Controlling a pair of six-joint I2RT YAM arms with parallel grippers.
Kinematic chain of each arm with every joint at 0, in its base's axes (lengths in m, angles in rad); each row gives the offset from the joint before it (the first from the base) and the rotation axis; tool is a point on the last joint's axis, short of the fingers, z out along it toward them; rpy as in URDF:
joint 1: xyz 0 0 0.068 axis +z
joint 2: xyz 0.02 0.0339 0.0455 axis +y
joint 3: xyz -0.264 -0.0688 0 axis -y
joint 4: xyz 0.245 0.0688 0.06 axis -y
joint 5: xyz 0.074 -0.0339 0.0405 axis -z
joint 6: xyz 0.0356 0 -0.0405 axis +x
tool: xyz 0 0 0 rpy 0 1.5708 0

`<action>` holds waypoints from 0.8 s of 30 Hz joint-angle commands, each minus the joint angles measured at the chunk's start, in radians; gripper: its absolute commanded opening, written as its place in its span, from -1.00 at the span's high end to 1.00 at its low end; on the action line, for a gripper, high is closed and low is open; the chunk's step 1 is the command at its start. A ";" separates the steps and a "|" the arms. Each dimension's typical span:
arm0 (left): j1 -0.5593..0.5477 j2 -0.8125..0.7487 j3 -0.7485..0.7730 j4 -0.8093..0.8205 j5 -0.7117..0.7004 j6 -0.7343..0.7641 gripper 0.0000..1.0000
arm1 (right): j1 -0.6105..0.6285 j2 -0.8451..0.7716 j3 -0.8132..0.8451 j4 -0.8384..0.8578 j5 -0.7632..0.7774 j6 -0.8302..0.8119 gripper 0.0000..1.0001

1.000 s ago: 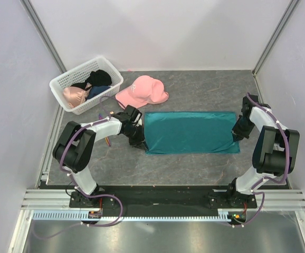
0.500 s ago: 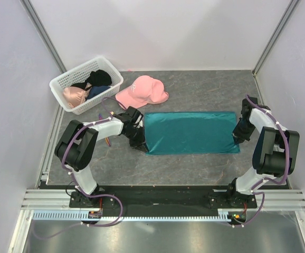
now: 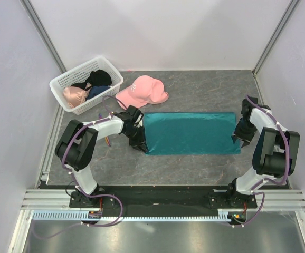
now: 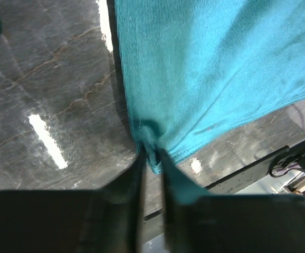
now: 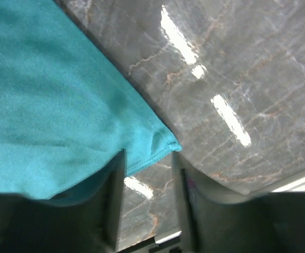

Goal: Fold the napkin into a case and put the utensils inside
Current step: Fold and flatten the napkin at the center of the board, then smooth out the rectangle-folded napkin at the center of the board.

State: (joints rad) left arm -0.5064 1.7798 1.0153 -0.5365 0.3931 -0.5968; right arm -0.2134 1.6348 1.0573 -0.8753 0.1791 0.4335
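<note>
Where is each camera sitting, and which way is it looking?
Top camera: high above and behind the arms, looking down on the table; both arms show.
Left wrist camera: on the left arm, looking down past the left claw at a napkin corner; its fingers show.
Right wrist camera: on the right arm, looking down past the right claw at another corner; its spread fingers show.
Shared: all three see the napkin and grey table.

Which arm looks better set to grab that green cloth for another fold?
Probably left: the left gripper has a corner of the napkin bunched between its close-set fingers. The right gripper stands wide, its corner lying flat and loose.
</note>
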 commanded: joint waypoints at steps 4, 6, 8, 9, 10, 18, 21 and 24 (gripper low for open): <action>-0.004 -0.124 0.051 -0.060 -0.013 0.052 0.15 | -0.003 -0.101 0.073 -0.060 0.033 -0.042 -0.28; -0.004 -0.135 0.063 -0.062 0.007 0.052 0.14 | -0.003 -0.101 0.066 -0.059 0.011 -0.052 -0.29; -0.006 -0.137 0.081 -0.063 0.023 0.045 0.26 | -0.003 -0.096 0.046 -0.041 -0.032 -0.052 -0.22; -0.007 -0.132 0.089 -0.062 0.027 0.045 0.31 | -0.003 -0.092 0.040 -0.031 -0.049 -0.052 -0.19; -0.011 -0.117 0.097 -0.056 0.036 0.045 0.36 | -0.001 -0.090 0.030 -0.009 -0.062 -0.049 -0.12; -0.037 0.018 0.120 -0.002 0.090 0.057 0.72 | -0.001 -0.032 -0.011 0.071 -0.129 -0.032 0.38; -0.044 0.046 0.075 0.018 0.086 0.071 0.74 | -0.009 -0.010 -0.029 0.096 -0.103 -0.039 0.43; -0.046 0.047 0.033 0.029 0.064 0.084 0.74 | -0.014 0.008 -0.063 0.107 -0.095 -0.019 0.46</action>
State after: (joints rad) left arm -0.5461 1.8229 1.0916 -0.5350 0.4492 -0.5701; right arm -0.2165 1.6215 1.0286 -0.8078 0.0727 0.3962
